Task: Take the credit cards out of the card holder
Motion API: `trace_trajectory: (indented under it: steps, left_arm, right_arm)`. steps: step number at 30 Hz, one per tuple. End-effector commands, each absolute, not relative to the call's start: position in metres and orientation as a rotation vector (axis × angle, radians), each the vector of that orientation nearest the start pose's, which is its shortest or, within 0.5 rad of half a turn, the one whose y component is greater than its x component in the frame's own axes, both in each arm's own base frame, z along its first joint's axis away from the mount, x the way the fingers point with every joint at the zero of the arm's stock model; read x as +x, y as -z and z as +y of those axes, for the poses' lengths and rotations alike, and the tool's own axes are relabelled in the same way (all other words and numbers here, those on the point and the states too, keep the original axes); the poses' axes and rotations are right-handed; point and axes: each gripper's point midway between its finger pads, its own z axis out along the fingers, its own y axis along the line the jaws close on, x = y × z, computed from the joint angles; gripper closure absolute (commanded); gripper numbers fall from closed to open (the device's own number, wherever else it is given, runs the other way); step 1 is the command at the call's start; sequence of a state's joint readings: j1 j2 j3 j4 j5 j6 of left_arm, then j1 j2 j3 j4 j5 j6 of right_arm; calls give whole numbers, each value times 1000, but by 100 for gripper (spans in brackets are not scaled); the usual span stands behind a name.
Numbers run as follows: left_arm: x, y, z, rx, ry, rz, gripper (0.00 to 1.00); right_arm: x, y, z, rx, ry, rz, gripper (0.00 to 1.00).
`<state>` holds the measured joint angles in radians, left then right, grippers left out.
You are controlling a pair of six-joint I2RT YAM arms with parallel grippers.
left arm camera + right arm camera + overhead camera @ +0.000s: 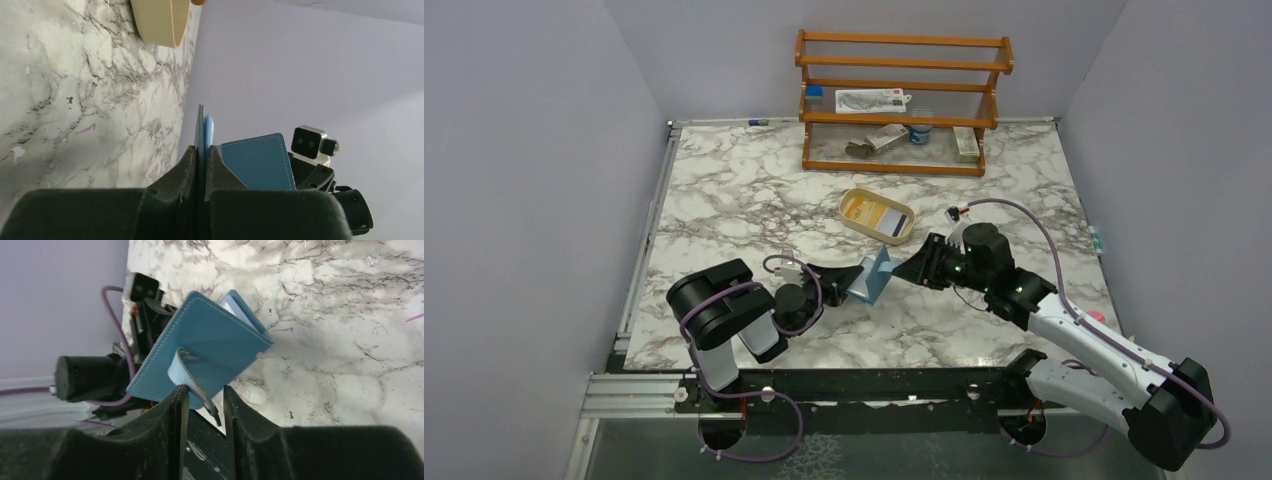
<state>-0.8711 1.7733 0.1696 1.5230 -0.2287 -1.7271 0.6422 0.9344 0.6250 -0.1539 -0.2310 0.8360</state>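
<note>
Left hand (852,279) near the middle of the marble bench (724,190), pads together, clamped on one flap of the card holder (871,275); in the left wrist view the thin blue edge sits pinched between the fingers (189,165). Card holder is teal-blue with pale stitching round the edge, held up off the bench, part open in a V, paler blue inside. Its snap tab (184,372) hangs off the outer face, curling down. Right hand (914,268) just beside the holder on the other side, fingers (176,410) apart with a gap, the tab dangling into that gap; cannot tell if they touch it. A pale card edge (235,307) peeks out of the holder's top. Further back, an oval tan tray (856,218) with yellow inside holds a card (892,223) with a dark stripe. At the back edge, a wooden rack (902,100) with small items.
</note>
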Motion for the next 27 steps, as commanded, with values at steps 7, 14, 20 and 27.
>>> trace_trajectory:
  steps: [7,14,20,27]
  left_arm:
    - [252,-175,-279,-637,1509,1612,100]
    - [269,-179,-264,-437,1106,1762,100]
    - [266,-160,-255,-395,984,1857,100]
    - [264,-149,-240,-457,920,1879,100]
  right_arm:
    - [197,-156,252,-36,-1174,2253,33]
    - [201,-155,250,-64,-1145,2236,31]
    - [203,-158,253,-92,-1152,2210,30]
    - [193,-158,265,-70,-1324,2136,30]
